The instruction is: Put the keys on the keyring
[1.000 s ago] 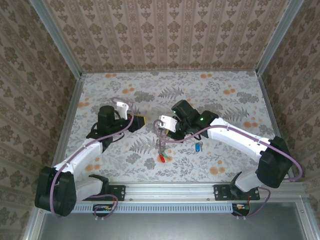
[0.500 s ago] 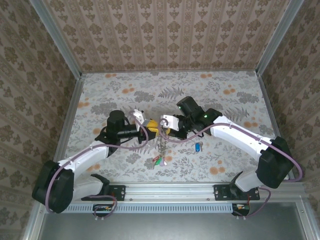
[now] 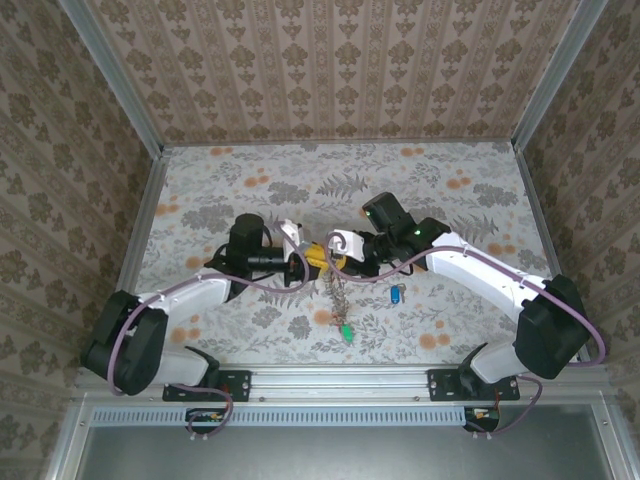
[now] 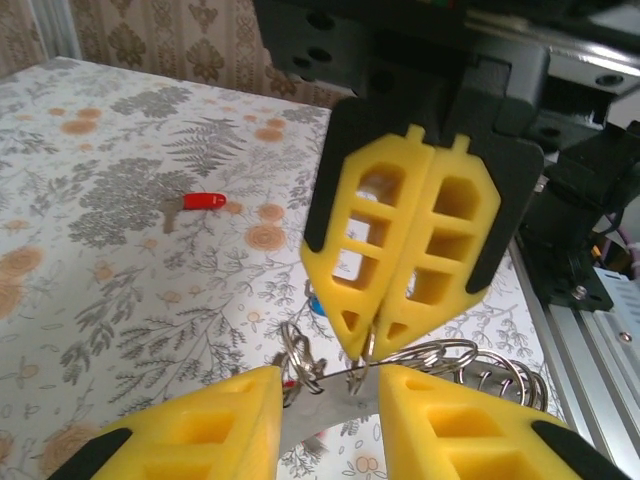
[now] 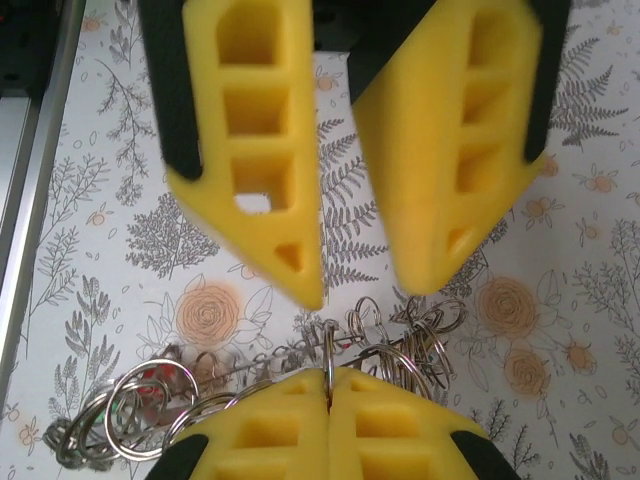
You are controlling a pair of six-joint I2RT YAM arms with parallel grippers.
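The keyring (image 3: 335, 300) hangs in the air as a bunch of rings, grey keys and a green tag (image 3: 345, 333). My right gripper (image 3: 336, 262) is shut on one thin ring (image 5: 328, 360) of it, and more rings (image 5: 130, 415) fan out beside its fingers. My left gripper (image 3: 316, 263) faces it tip to tip, open. Its yellow fingers (image 4: 200, 430) straddle the wire and a flat grey key just below the right gripper (image 4: 363, 345). The blue key (image 3: 397, 294) lies on the table to the right. The red key (image 4: 205, 201) lies flat farther off.
A floral cloth covers the table (image 3: 450, 200), with patterned walls on three sides. An aluminium rail (image 3: 340, 380) runs along the near edge by the arm bases. The right arm's black body (image 4: 590, 220) stands close behind its fingers.
My left arm has swung right until its fingers meet the right gripper, and its jaws have narrowed. The keyring still dangles; a green tag shows at its bottom.
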